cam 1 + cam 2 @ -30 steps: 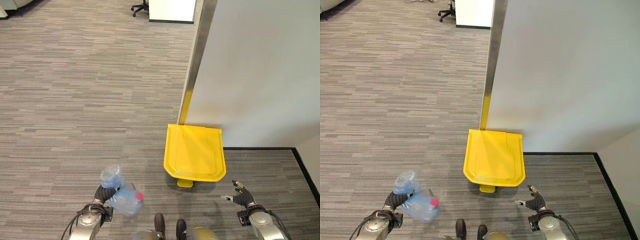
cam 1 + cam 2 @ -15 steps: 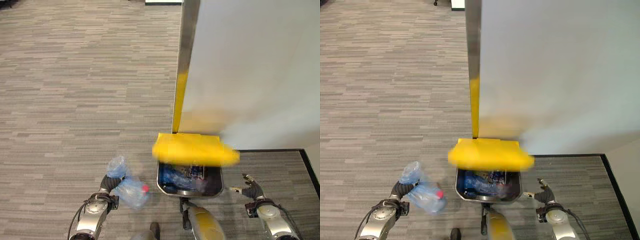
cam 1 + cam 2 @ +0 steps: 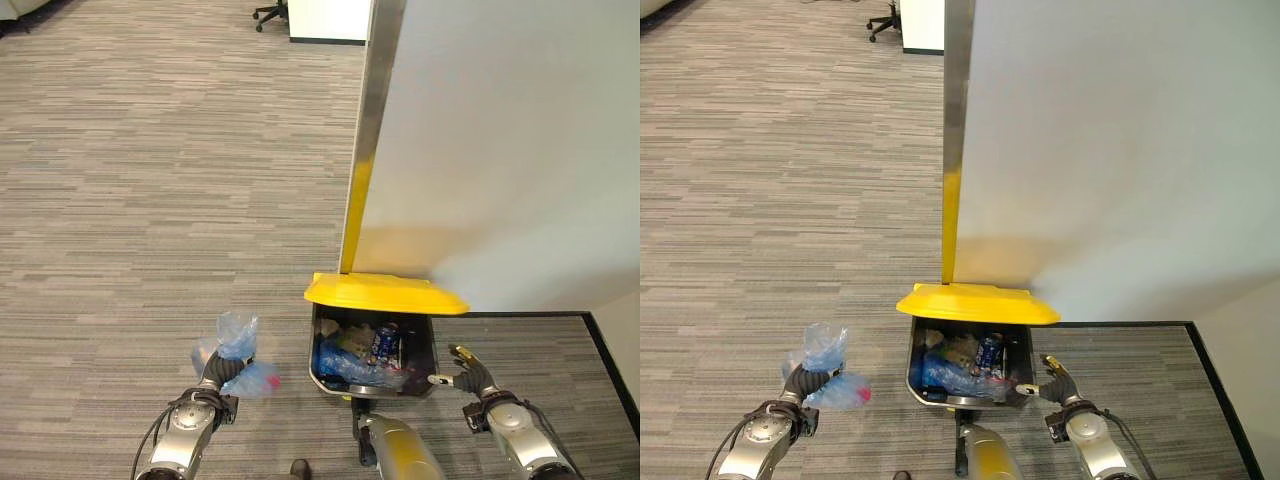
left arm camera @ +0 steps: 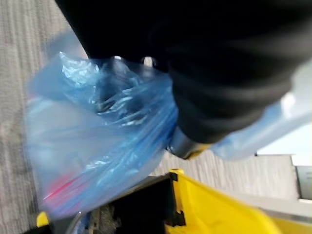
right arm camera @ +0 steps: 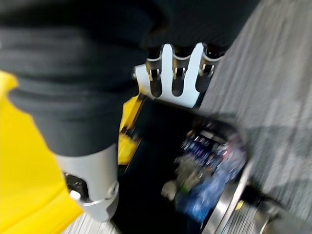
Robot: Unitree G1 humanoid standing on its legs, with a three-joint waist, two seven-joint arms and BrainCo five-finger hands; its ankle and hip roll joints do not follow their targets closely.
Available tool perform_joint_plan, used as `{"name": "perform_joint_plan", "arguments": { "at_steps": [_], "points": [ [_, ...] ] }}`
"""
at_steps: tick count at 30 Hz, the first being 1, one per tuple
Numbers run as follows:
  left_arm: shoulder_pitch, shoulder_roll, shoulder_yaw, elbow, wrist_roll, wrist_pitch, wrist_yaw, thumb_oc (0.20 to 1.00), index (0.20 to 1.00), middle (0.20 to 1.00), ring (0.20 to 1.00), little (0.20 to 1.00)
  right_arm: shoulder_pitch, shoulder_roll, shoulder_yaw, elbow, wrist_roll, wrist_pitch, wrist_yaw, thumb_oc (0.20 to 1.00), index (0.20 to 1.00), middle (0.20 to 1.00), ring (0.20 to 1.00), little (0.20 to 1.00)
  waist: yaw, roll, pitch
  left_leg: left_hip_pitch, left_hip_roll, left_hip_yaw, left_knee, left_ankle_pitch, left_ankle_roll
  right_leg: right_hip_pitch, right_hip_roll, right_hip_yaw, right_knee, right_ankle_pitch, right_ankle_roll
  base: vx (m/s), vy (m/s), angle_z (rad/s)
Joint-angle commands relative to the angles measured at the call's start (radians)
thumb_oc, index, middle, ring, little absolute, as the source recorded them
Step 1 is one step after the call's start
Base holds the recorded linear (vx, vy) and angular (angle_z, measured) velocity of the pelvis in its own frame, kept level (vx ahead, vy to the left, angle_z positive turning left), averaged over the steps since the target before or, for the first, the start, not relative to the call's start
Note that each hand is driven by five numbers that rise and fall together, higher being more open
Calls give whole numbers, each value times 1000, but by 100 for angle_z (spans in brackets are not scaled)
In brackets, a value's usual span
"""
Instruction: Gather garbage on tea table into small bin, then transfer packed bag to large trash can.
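The left hand [image 3: 218,375] has its fingers curled around the gathered neck of the blue bag [image 3: 238,368], so the sack hangs off to the side of the hand, low over the carpet [image 3: 150,200], with a red item showing through the plastic. It sits just left of the large trash can [image 3: 372,355], level with the opening but not yet over it; held by the neck this way, it looks ready to be swung across and dropped in.

The can's yellow lid [image 3: 385,293] is tipped up toward the wall [image 3: 500,150], exposing a dark interior already part full of blue plastic and packaging. The right hand [image 3: 468,372] hovers by the can's right rim, fingers spread and relaxed, holding nothing.

The raised lid and the wall behind block any approach from the far side, so the bag has to come over the can's left or near rim. An office chair [image 3: 270,12] stands well away.
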Motion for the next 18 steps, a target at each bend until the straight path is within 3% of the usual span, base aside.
{"name": "perform_joint_plan", "arguments": {
  "at_steps": [1,4,9,18],
  "points": [
    [-45,35,-18,-65,18,-56,-10,200,200,200,200,200,-112,2,43,-37,15,-57,4,1000,1000,1000,1000,1000,21,-7,12,61,-97,13,100,-164,3,-10,-3,41,-115,146,77,6,-28,18],
    [-74,44,-41,-71,12,-62,-7,200,200,200,200,200,-186,4,82,-55,23,-61,1,1000,1000,1000,1000,1000,31,-8,16,53,-96,12,105,-165,2,-15,-4,38,-115,147,75,-8,-27,14],
    [-193,82,-153,-121,-34,-99,-3,200,200,200,200,200,-490,21,165,-40,82,-73,-41,1000,1000,1000,1000,1000,57,-20,53,-4,-99,25,139,-165,2,-51,-10,40,-105,156,74,-69,-37,4],
    [-320,76,-285,-182,-31,-114,-16,200,200,200,200,200,-620,7,200,35,118,-69,-66,1000,1000,1000,1000,1000,60,-32,98,-59,-107,50,194,-176,5,-82,-16,52,-90,168,81,-55,-20,-2]
  ]
}}
